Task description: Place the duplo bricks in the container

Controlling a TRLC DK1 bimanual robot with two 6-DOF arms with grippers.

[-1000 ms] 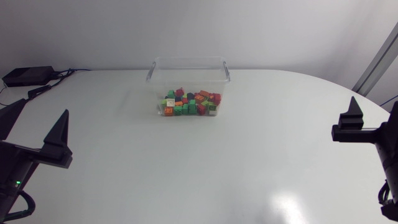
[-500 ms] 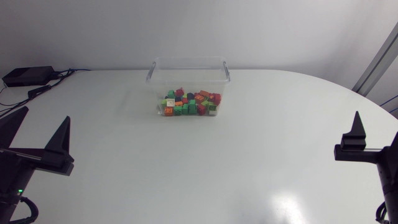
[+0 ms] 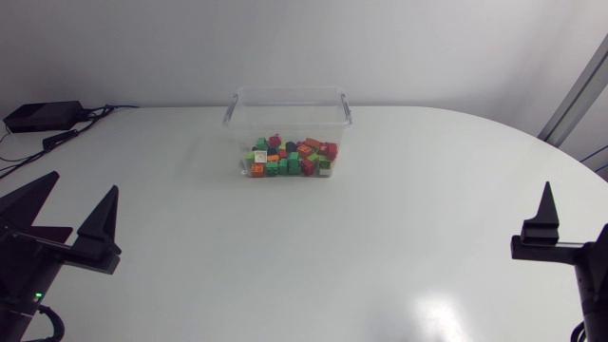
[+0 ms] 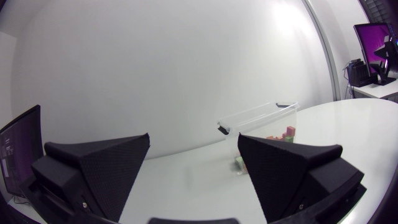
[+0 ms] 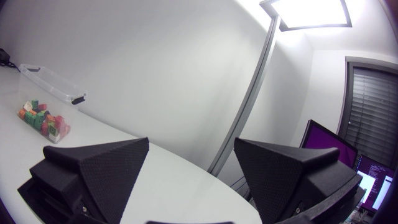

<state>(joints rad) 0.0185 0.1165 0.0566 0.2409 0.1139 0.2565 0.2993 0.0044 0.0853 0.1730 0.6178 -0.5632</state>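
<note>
Change: both arms have drawn back toward the near corners of the table [image 3: 332, 247] over the past second. The left gripper [image 3: 81, 190] has turned so that both its fingers now show from overhead, and the right gripper [image 3: 546, 223] has dropped lower along the right edge.
Left gripper: raised over the near left of the table, fingers spread wide with nothing between them. Its own camera looks through the gap [image 4: 194, 140] toward the container [image 4: 258, 118], well ahead.
Right gripper: near right edge of the table, one finger standing up in the overhead view. In the wrist view [image 5: 191, 143] the fingers stand wide apart and hold nothing.
Container: clear plastic tub [image 3: 285, 91] with dark side clips, upright at the far middle of the table, well apart from both arms. It is also seen far off to one side from the right wrist [image 5: 50, 78].
Duplo bricks: a heap of red, green, orange and a few pale pieces [image 3: 290, 157] on the tub's floor, all within its walls [image 4: 283, 134] [image 5: 40, 117].
Black box: at the far left corner [image 3: 43, 116], cables trailing from it.
</note>
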